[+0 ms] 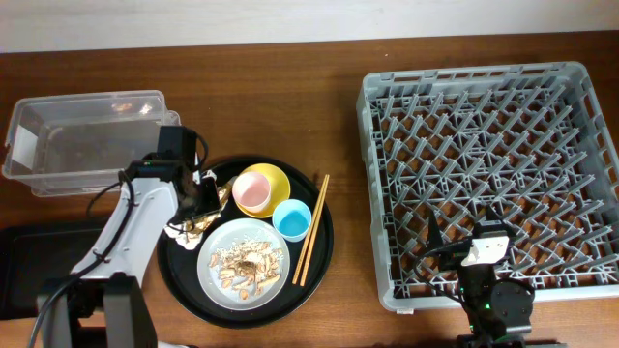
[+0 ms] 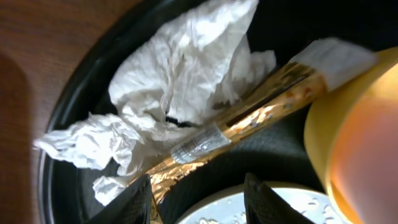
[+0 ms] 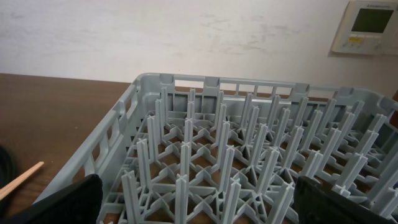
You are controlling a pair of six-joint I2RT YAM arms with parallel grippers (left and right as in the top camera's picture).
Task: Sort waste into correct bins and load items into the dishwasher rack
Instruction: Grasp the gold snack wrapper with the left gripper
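Note:
A round black tray [image 1: 321,242] holds a yellow bowl [image 1: 274,178] with a pink cup [image 1: 253,193] inside, a light-blue cup [image 1: 291,219], a pale plate [image 1: 221,275] of tan scraps [image 1: 248,261], and chopsticks [image 1: 310,230]. Crumpled white napkins [image 2: 180,68] and a gold wrapper [image 2: 249,115] lie at the tray's left. My left gripper [image 2: 198,202] is half open just above the wrapper's near end. My right gripper [image 3: 196,208] is open over the near edge of the grey rack [image 1: 488,174]. The clear tub [image 1: 87,140] stands at far left, and the black rectangular tray [image 1: 39,266] is below it.
Brown wooden table [image 1: 343,116] all round. The rack also fills the right wrist view [image 3: 249,137], with a chopstick tip [image 3: 22,179] at its left. A wall panel [image 3: 371,25] is on the wall behind.

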